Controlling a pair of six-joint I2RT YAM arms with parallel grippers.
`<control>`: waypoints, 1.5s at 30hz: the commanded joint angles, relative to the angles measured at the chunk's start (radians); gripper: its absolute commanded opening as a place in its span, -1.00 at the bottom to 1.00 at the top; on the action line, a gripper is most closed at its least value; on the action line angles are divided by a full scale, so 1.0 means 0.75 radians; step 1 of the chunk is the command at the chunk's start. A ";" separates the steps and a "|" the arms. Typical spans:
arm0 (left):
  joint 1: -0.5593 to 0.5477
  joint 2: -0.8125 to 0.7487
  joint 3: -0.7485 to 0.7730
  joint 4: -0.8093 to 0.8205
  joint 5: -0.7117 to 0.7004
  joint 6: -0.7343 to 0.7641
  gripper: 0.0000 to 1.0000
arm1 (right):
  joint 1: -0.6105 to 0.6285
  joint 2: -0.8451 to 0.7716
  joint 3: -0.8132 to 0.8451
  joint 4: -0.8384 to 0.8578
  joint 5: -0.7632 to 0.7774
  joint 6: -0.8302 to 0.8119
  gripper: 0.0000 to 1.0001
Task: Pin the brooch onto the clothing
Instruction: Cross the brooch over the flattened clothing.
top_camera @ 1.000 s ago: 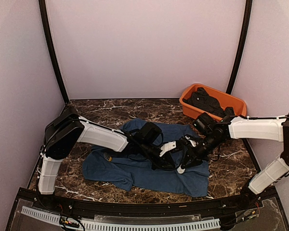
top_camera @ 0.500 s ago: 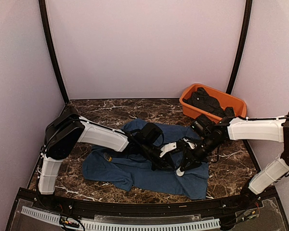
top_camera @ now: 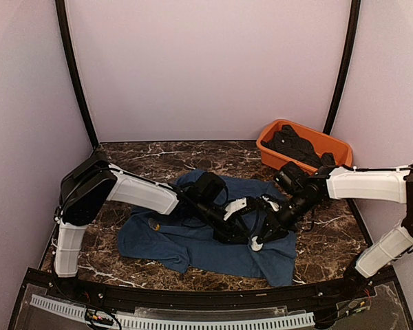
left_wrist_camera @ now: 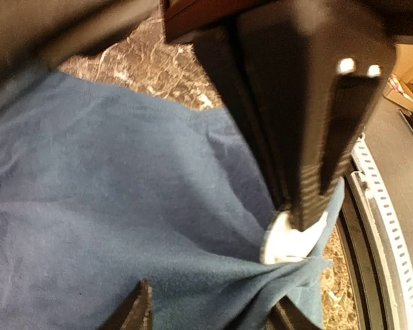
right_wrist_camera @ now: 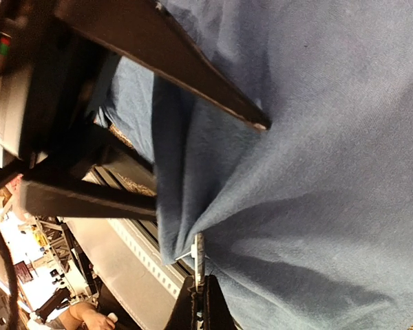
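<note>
One main change, left gripper (left_wrist_camera: 213, 316) now released above navy T-shirt (left_wrist_camera: 110, 206), right gripper (right_wrist_camera: 199, 306) clamped on white brooch (left_wrist_camera: 286, 244).

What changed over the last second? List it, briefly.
The left pincer opened, so its fingers now stand apart over the navy T-shirt, and it eased slightly leftward. The right pincer stayed shut on the white brooch, pressed against a gather of the fabric. The T-shirt's front right corner shifted slightly toward the front, and the orange tub did not visibly move.
</note>
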 commanded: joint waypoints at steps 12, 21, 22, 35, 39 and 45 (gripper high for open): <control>0.008 -0.145 0.027 -0.232 0.203 0.216 0.46 | -0.045 -0.040 0.007 0.028 -0.030 -0.021 -1.00; 0.005 -0.105 0.049 -0.120 0.153 0.141 0.40 | -0.046 -0.039 0.008 0.025 -0.032 -0.017 -1.00; 0.006 -0.099 0.057 -0.113 0.158 0.137 0.38 | -0.045 -0.038 0.008 0.026 -0.032 -0.017 -1.00; -0.032 -0.039 0.125 -0.174 0.129 0.154 0.33 | -0.045 -0.041 0.008 0.025 -0.032 -0.017 -1.00; -0.036 -0.030 0.134 -0.192 0.132 0.160 0.32 | -0.045 -0.047 0.005 0.026 -0.029 -0.017 -1.00; -0.035 -0.030 0.132 -0.228 0.141 0.172 0.31 | -0.047 -0.050 0.003 0.023 -0.026 -0.017 -1.00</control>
